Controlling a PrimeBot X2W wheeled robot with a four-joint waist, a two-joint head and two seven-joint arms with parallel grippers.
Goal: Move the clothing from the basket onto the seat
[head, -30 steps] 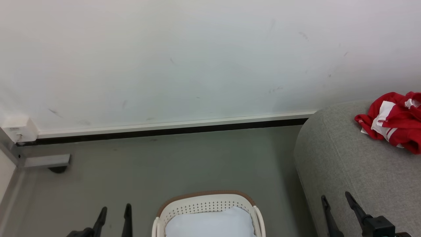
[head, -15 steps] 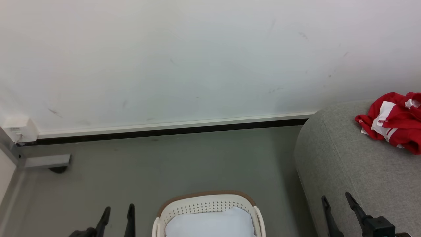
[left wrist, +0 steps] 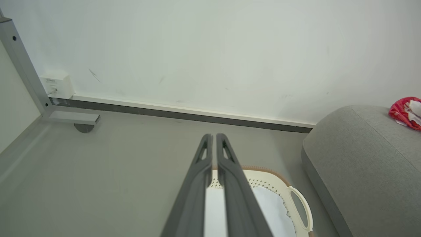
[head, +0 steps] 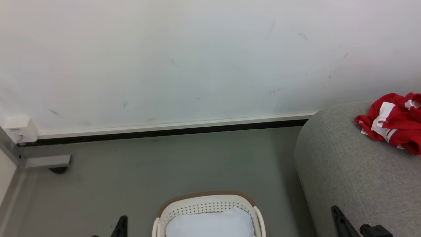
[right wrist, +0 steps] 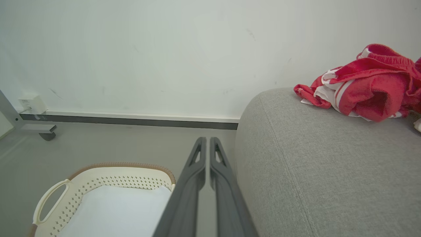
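The clothing [head: 393, 121], red with white stripes, lies crumpled on top of the seat [head: 355, 171], a light grey sofa at the right. In the right wrist view the clothing [right wrist: 365, 89] rests on the seat [right wrist: 312, 164] near the wall. The basket [head: 207, 200] stands on the floor at the bottom centre, left of the seat, with a pale white cloth [head: 210, 223] inside. My left gripper [left wrist: 214, 135] is shut on nothing, above and left of the basket [left wrist: 263, 172]. My right gripper [right wrist: 207, 140] is shut and empty, between the basket [right wrist: 98, 172] and the seat.
A white wall with a dark baseboard [head: 164, 131] runs behind everything. A metal frame leg with a caster [head: 49, 162] and a small white box [head: 19, 129] sit at the far left. Grey floor [head: 181, 164] lies between wall and basket.
Both grippers have gone from open to shut, with nothing in them. Both have dropped lower in the head view, so less of their fingers shows.
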